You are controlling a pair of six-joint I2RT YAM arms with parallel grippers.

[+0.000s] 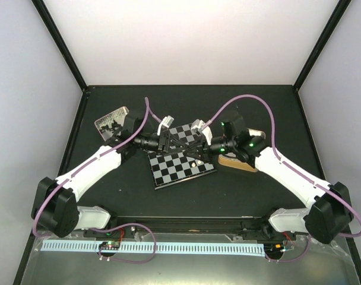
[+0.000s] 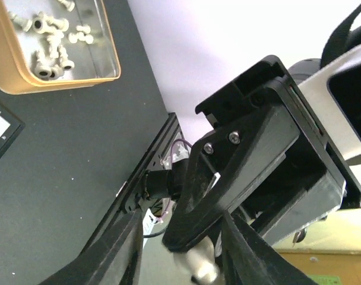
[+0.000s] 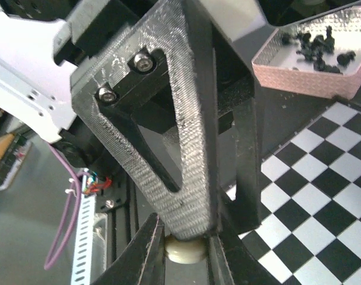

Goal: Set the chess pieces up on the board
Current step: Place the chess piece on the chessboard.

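Note:
Both grippers meet above the black-and-silver board. My right gripper is shut on the round base of a cream-white chess piece. My left gripper reaches in from the other side. Its textured finger rests on top of that piece. In the left wrist view the blurred white piece lies between the left jaws, which stand part closed with a gap still showing on one side. A couple of white pieces are visible on the board.
A pinkish tray holding several black pieces sits at the back left of the board. A tan box with several white pieces lies right of the board, under the right arm.

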